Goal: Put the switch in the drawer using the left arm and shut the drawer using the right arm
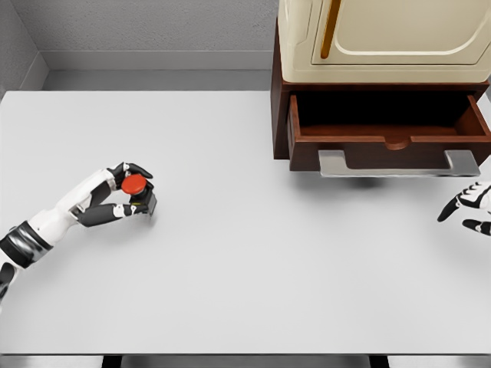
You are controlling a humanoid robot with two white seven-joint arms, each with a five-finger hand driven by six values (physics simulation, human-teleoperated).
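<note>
The switch (136, 186), a red round button on a dark base, sits on the white table (245, 253) at the left. My left hand (123, 192) has its fingers curled around it, thumb below and fingers over the top. The brown drawer (387, 130) stands pulled open at the upper right, its dark inside showing and a grey handle (399, 163) along its front. My right hand (469, 208) hovers at the right edge, below the handle's right end, fingers relaxed and holding nothing.
A cream cabinet (383, 38) with an orange handle sits on top of the drawer's brown housing. A grey wall runs behind the table. Wide bare tabletop lies between the switch and the drawer.
</note>
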